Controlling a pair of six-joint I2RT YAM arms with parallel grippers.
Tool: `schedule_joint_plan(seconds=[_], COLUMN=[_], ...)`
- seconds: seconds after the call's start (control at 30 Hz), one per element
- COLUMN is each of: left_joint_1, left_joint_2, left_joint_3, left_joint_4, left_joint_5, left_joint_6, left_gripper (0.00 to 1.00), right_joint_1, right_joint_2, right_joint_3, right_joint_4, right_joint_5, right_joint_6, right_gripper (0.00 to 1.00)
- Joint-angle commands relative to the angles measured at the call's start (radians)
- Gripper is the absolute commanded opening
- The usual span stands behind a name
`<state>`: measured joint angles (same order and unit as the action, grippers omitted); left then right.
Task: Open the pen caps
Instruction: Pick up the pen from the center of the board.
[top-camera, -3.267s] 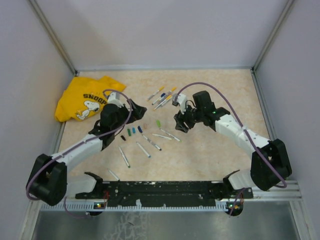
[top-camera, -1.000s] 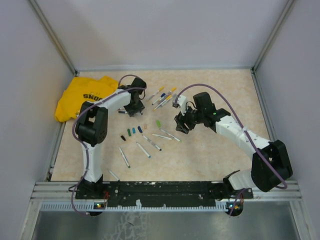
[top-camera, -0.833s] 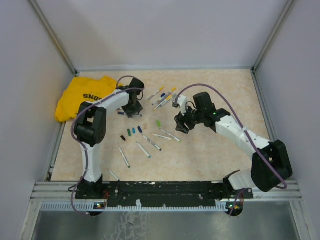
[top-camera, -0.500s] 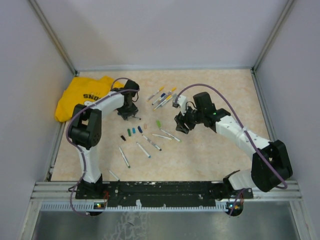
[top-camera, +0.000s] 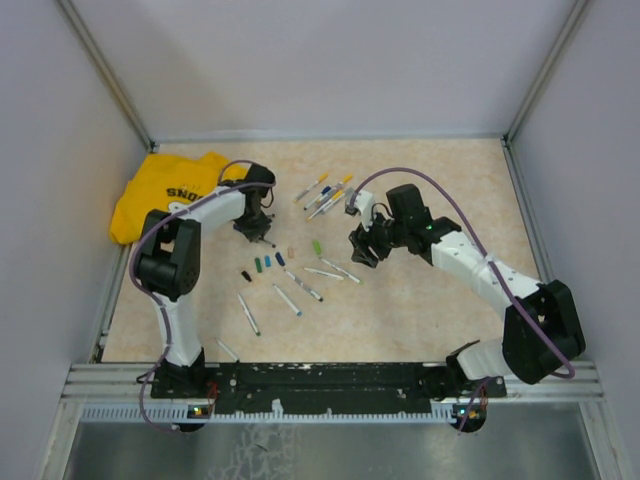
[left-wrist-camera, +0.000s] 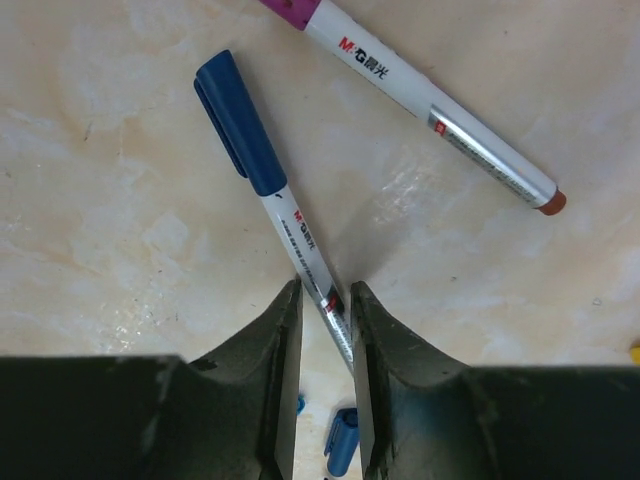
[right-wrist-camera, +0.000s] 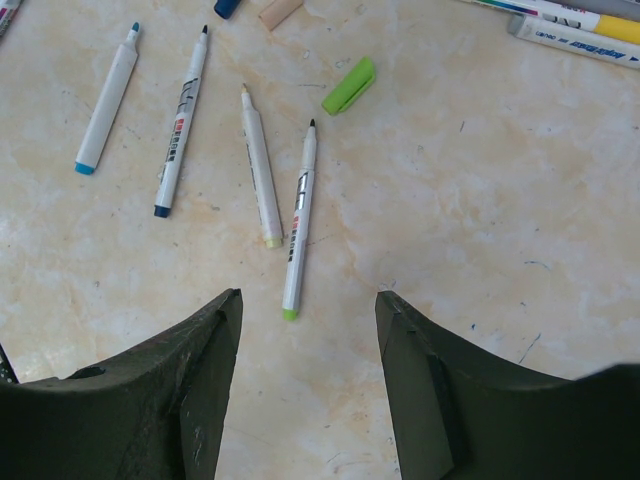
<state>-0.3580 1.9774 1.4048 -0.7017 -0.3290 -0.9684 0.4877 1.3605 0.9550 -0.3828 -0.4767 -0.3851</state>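
Marbled worktop (top-camera: 420, 300), left of centre: your left claw (left-wrist-camera: 325, 288) is closing around the barrel of a pen (left-wrist-camera: 300, 235), leaving its blue cap (left-wrist-camera: 240, 125) exposed, likely for pulling. Your right claw (right-wrist-camera: 310, 296) hangs wide open and empty to the right of a loose green cap (right-wrist-camera: 350, 85).

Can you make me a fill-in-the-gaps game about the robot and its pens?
1. The pen between the fingers of the left gripper has a dark ___ cap.
2. In the right wrist view, the loose cap is lime ___.
3. The right gripper is open and holds ___.
4. The Snoopy shirt is ___.

Missing words: blue, green, nothing, yellow.
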Motion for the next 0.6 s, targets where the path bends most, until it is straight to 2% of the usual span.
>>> schedule_joint_plan(seconds=[0.0,0.2,0.27,0.57], left_joint_1=[0.012,0.028,0.030,0.031], left_joint_2=[-0.024,-0.012,-0.011,-0.058], left_joint_3=[-0.032,-0.073,-0.084,-0.128], left_joint_4=[-0.006,0.018,0.025,0.053], left_joint_5=[0.004,0.038,0.044,0.055], left_joint_6=[-0.020,-0.027,-0.030,-0.026], left_gripper=[0.32,0.29,0.20,0.15], right_joint_1=[-0.009,-0.009,-0.009,-0.009], right_joint_2=[-0.044,-0.046,-0.047,-0.050], right_joint_3=[-0.001,-0.001,-0.001,-0.001], right_joint_4=[0.037,0.037,0.036,0.037], right_joint_5=[-0.011,-0.011,-0.011,-0.009], right_joint_6=[-0.012,-0.012,-0.012,-0.012], right_gripper=[0.56,0.56,0.56,0.56])
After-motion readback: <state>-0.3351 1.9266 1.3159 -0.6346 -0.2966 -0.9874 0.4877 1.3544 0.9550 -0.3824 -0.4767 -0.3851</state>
